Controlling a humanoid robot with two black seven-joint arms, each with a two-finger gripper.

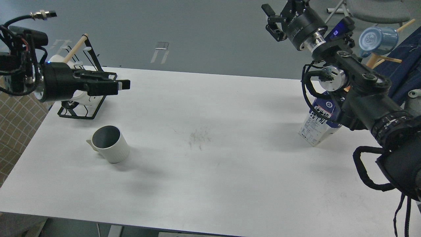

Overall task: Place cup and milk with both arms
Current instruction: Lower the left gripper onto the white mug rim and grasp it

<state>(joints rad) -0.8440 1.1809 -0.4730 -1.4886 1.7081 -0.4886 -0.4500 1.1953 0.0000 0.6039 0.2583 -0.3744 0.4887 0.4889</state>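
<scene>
A white ribbed cup (110,144) with a dark inside stands upright on the left part of the white table (210,171). My left gripper (123,85) points right, above and behind the cup, apart from it, open and empty. A blue-and-white milk carton (315,126) stands at the table's right edge, its top partly hidden behind my right arm. My right gripper (270,20) is high beyond the table's far edge, well above the carton, open and empty.
A black wire rack (79,112) with a white mug and wooden pegs stands at the back left. A blue cup (375,39) hangs on a wooden peg at the far right. A checked cloth (16,121) lies left of the table.
</scene>
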